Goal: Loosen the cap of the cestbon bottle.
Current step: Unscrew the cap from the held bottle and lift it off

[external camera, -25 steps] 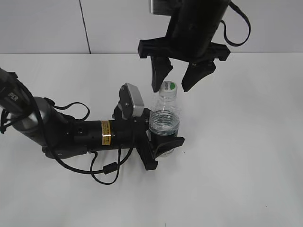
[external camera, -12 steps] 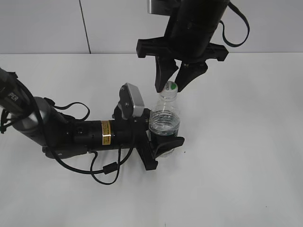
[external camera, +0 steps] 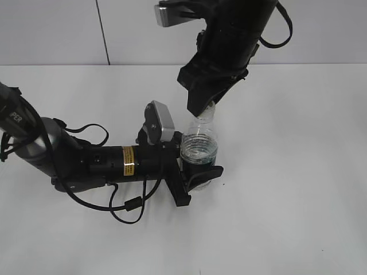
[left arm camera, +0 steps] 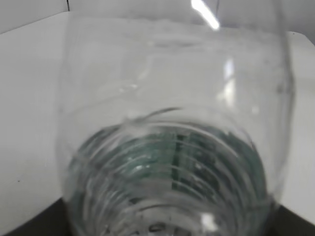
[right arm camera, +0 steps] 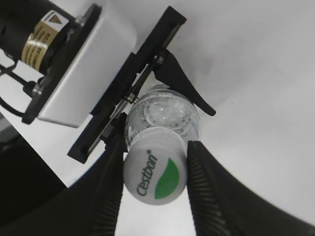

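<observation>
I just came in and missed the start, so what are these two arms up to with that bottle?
The left gripper lies low on the white table and is clamped around the body of the cestbon bottle, holding it upright. From above, the right gripper is shut on the cap, one finger on each side. The cap sits on the neck, so the setup looks ready for twisting it loose; whether it is loosened yet cannot be told.

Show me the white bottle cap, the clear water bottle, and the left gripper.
small white screw cap (right arm camera: 155, 170), right wrist view, its top face.
clear plastic water bottle (external camera: 199, 142), exterior view, its shoulder.
left gripper (external camera: 199, 172), exterior view, between its fingertips.
</observation>
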Available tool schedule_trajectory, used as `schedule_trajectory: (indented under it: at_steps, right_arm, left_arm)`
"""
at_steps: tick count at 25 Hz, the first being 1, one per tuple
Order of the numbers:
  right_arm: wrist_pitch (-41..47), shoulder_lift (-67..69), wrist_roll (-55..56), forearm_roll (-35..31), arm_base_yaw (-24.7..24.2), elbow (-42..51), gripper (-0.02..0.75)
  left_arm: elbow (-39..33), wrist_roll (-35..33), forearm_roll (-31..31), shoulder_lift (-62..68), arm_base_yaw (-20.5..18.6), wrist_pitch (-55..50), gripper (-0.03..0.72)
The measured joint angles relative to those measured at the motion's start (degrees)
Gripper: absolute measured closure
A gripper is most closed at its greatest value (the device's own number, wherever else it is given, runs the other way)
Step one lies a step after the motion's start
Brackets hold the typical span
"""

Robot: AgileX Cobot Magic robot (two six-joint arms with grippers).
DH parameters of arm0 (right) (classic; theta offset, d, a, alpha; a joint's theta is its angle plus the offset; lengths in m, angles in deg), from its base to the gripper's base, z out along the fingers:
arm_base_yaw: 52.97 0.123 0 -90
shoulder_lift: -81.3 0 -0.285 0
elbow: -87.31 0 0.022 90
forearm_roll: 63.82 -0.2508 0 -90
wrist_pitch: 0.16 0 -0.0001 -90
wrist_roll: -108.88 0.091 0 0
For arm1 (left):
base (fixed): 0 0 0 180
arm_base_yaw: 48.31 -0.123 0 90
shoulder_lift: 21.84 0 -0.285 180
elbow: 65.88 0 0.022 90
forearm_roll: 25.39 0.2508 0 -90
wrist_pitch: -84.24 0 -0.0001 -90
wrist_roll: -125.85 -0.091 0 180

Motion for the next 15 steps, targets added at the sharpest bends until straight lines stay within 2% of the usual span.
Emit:
schedule_trajectory:
  at_steps: [5, 15]
  right_arm:
    - [0.00, 0.00, -14.87, -0.19, 0.00, -0.11, 0.440]
    - [0.05, 0.00, -27.98, -0.43, 0.00, -0.32, 0.440]
  left_arm:
    - [0.00, 0.00, 0.21, 0.00, 0.00, 0.00, 0.286]
    - [0.00, 0.08, 0.26, 0.00, 0.00, -0.03, 0.286]
